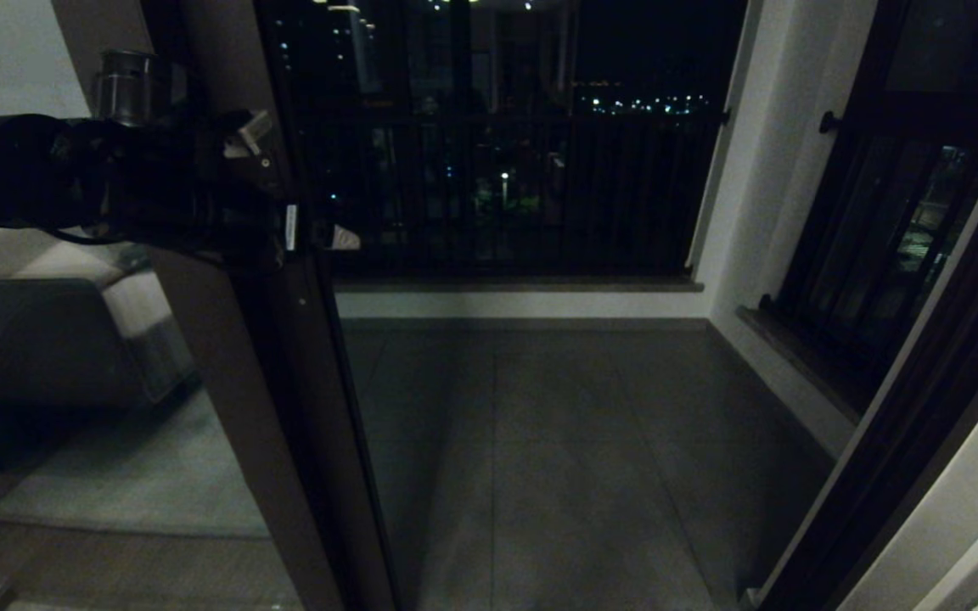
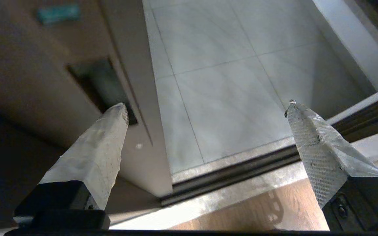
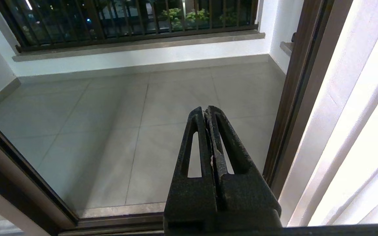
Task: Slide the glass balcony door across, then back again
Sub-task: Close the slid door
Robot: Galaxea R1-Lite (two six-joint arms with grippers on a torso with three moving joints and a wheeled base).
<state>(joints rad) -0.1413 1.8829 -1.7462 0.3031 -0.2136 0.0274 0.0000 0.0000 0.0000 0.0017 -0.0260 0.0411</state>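
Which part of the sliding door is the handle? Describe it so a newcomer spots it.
Start at the dark brown metal-framed glass balcony door left of the opening. On its edge stile beside the open left gripper sits a narrow recessed black handle, the only dark slot in plain brown metal.

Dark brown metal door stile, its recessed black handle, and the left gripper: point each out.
dark brown metal door stile (image 1: pixel 285 407), head view, lower face.
recessed black handle (image 2: pixel 100 85), left wrist view, centre.
left gripper (image 2: pixel 205 108), left wrist view, between fingertips.

Left pincer (image 2: pixel 205 111) raised, fingers spread; right pincer (image 3: pixel 207 111) closed.
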